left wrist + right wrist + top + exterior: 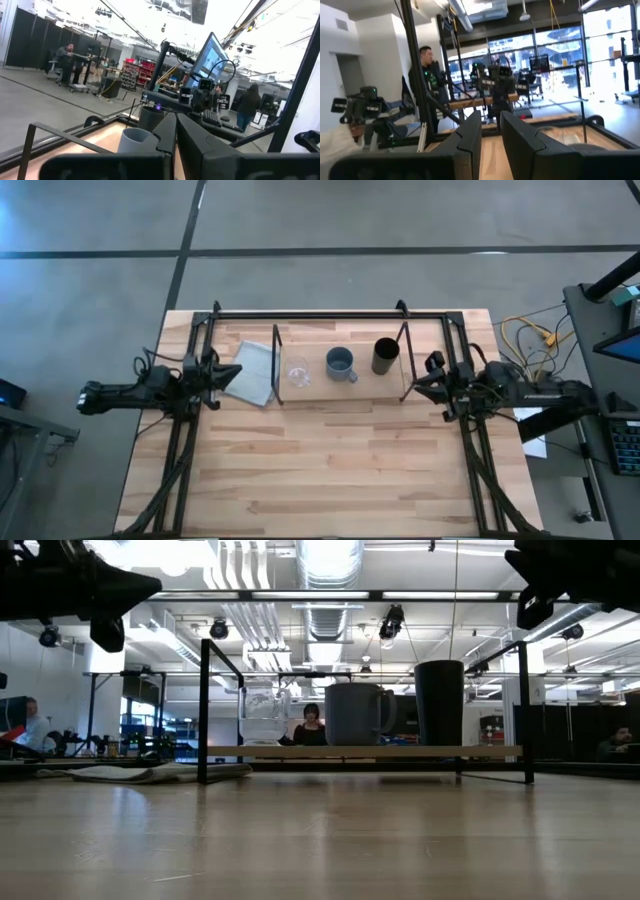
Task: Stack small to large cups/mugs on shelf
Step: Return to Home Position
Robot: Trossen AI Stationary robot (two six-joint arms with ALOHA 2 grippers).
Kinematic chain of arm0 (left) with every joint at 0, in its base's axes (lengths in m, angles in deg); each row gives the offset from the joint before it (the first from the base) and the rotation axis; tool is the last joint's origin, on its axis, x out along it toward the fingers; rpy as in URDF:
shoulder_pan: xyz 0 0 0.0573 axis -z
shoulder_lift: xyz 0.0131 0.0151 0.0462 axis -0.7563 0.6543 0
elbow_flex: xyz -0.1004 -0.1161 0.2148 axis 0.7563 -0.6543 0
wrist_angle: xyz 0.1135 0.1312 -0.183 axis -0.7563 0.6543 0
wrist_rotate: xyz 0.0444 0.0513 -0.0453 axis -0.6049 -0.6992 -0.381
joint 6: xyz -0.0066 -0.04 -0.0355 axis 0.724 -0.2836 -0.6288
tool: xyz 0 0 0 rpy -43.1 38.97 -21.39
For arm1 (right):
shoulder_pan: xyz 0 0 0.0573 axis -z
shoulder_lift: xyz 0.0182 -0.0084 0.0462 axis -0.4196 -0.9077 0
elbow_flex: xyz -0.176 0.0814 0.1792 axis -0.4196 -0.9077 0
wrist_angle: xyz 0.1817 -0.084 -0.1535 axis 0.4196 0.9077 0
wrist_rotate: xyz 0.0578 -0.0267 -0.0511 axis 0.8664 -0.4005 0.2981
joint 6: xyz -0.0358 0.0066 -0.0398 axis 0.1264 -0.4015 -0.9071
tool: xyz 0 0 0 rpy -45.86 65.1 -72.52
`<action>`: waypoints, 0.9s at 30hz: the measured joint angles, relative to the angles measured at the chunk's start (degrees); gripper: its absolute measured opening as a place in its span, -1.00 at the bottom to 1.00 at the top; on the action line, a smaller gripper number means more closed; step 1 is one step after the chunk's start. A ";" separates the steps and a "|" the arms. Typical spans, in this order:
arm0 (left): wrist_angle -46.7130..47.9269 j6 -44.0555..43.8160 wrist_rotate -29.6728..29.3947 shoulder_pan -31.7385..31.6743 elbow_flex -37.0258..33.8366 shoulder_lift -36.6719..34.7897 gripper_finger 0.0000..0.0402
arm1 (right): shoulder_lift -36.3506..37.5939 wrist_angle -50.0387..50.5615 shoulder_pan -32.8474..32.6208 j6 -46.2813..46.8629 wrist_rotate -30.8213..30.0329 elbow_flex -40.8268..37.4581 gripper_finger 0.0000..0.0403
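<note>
Three vessels stand in a row on the shelf (365, 383), clear cup (297, 372), blue mug (341, 363), black cup (386, 356), small to large; left gripper (213, 370), jaws nearly together, and right gripper (431, 375), jaws slightly apart, flank its ends, so bring each arm inward, toward the row.

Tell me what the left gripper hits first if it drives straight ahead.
Probably the right gripper: the left gripper points across the shelf but looks raised above even the dark cup, though height is hard to judge.
</note>
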 joint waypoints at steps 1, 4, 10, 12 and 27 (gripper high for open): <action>-0.12 0.03 0.00 0.00 -0.21 -0.54 -1.00 | 0.98 0.00 -0.02 -0.02 0.00 -0.20 -0.66; 0.21 0.02 -0.07 0.02 -0.92 -0.67 -1.00 | 3.72 0.42 -0.02 0.00 0.00 -0.57 -0.66; 0.45 -1.01 -3.16 0.04 -2.36 -0.55 -1.00 | 8.35 6.27 -0.01 2.47 -0.04 -1.02 -0.66; 0.07 -1.50 -3.28 0.04 -2.60 -0.71 -1.00 | 9.74 6.31 -0.01 2.74 -0.04 -1.47 -0.66; 0.44 -1.29 -3.08 0.00 -2.81 -0.65 -1.00 | 11.10 8.84 0.00 5.12 -4.07 -5.01 -0.66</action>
